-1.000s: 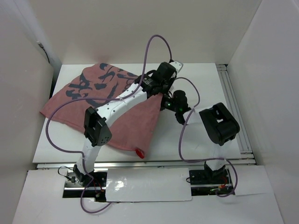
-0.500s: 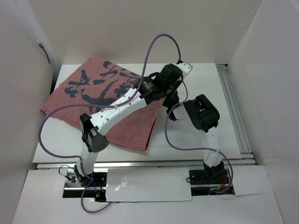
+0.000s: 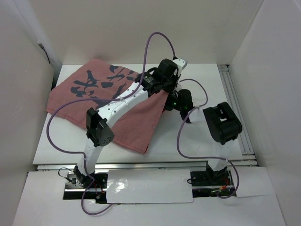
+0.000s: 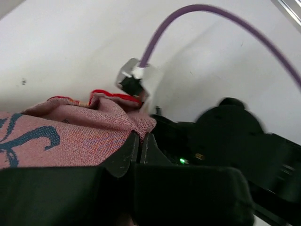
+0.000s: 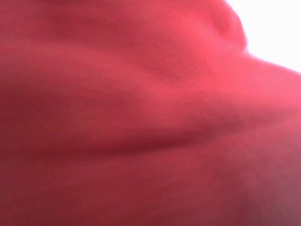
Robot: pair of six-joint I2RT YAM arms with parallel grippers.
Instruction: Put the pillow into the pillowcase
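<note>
The pillowcase (image 3: 94, 99) lies spread over the left and middle of the table, pink face with dark calligraphy up. The pillow is hidden. My left gripper (image 3: 166, 89) reaches over the cloth to its right edge. In the left wrist view its jaws (image 4: 140, 135) are shut on a fold of the pink pillowcase (image 4: 70, 141), and a strip of the red face (image 4: 113, 97) shows behind. My right gripper (image 3: 175, 101) sits at the same edge, partly under the left arm. The right wrist view is filled with blurred red cloth (image 5: 141, 117), and no fingers show.
Purple cables (image 3: 160, 40) loop above both arms. White walls close in the table on the left, back and right. A metal rail (image 3: 233, 108) runs along the table's right side. The right arm's black elbow (image 3: 221, 123) stands over bare white table (image 3: 197, 75).
The pillowcase has shifted and flattened, and the red corner at its near edge no longer shows. The right arm's elbow swung left, then back right. The left gripper kept its hold.
</note>
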